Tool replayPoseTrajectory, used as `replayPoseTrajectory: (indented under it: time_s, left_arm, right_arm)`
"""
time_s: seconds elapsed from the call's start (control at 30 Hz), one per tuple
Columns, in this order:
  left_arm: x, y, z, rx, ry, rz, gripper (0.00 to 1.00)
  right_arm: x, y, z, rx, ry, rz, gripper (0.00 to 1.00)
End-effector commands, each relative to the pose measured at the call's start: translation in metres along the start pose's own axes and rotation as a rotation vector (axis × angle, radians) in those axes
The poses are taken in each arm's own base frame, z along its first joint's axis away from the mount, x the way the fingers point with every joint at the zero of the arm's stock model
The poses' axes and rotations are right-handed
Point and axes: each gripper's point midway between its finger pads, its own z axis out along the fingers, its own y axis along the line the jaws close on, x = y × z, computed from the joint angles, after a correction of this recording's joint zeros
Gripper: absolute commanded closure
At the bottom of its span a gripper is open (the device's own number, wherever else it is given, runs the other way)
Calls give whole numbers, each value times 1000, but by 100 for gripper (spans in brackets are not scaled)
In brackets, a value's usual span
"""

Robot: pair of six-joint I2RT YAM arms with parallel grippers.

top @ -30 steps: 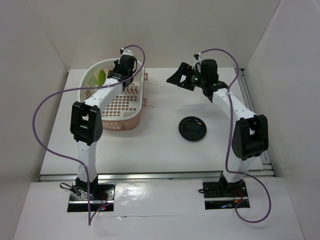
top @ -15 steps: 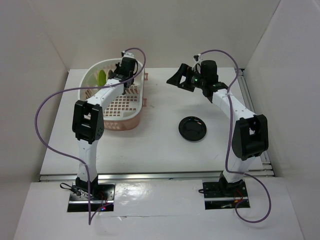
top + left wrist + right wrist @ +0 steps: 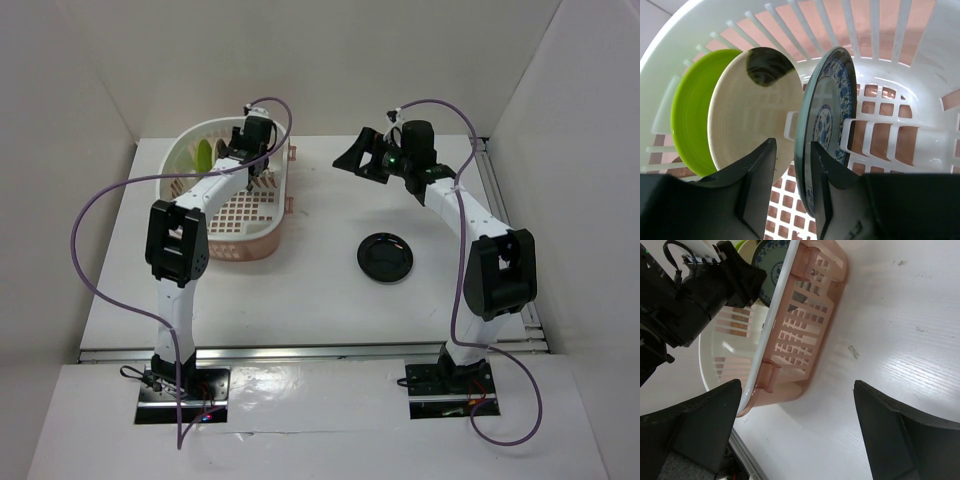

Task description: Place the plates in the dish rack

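Observation:
The pale pink dish rack (image 3: pixel 232 222) stands at the back left. In the left wrist view three plates stand on edge between its prongs: lime green (image 3: pixel 689 120), cream with a dark mark (image 3: pixel 751 117) and blue-patterned (image 3: pixel 829 112). My left gripper (image 3: pixel 792 146) is open astride the blue-patterned plate's rim; the right finger lies against the plate and a gap shows on the left. The glossy black plate (image 3: pixel 385 256) lies flat on the table. My right gripper (image 3: pixel 352 158) hovers wide open right of the rack, holding nothing.
The rack's side wall and handle (image 3: pixel 805 305) show in the right wrist view, with white table (image 3: pixel 890 340) beside it. White walls close in the left, back and right. A metal rail (image 3: pixel 505 215) runs along the table's right edge.
My left gripper's jaws have parted, loosening their hold on the blue-patterned plate standing in the rack. The right arm has not moved.

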Motion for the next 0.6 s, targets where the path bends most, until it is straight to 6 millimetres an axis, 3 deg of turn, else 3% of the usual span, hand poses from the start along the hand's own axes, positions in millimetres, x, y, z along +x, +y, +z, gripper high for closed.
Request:
replayPoseTrajectory:
  time_s: [0.0, 0.17, 0.23, 0.3, 0.37, 0.43, 0.5, 0.57]
  left_arm:
    - [-9, 0, 2, 6, -14, -29, 53]
    - [-24, 4, -6, 16, -44, -50, 48]
    - [-31, 8, -10, 16, -54, -57, 42]
    - [-35, 9, -14, 25, -63, -63, 33]
    - [-51, 13, -22, 37, -91, -82, 26]
    - [-69, 14, -36, 85, -125, -101, 23]
    - [-85, 15, -48, 126, -147, -136, 9]
    - [-96, 8, -68, 230, -155, -167, 0]
  right_arm:
    - [-14, 15, -2, -53, -39, -41, 0]
    - [-13, 13, 0, -53, -39, -32, 0]
    - [-16, 15, 0, -58, -45, -37, 0]
    - [-15, 5, 3, -17, -46, -33, 0]
    - [-17, 1, 2, 9, -50, -49, 0]
    - [-12, -15, 6, 69, -30, -63, 0]
    - [-11, -22, 6, 101, -19, -87, 0]
    - [-17, -53, -2, 204, -35, -102, 0]
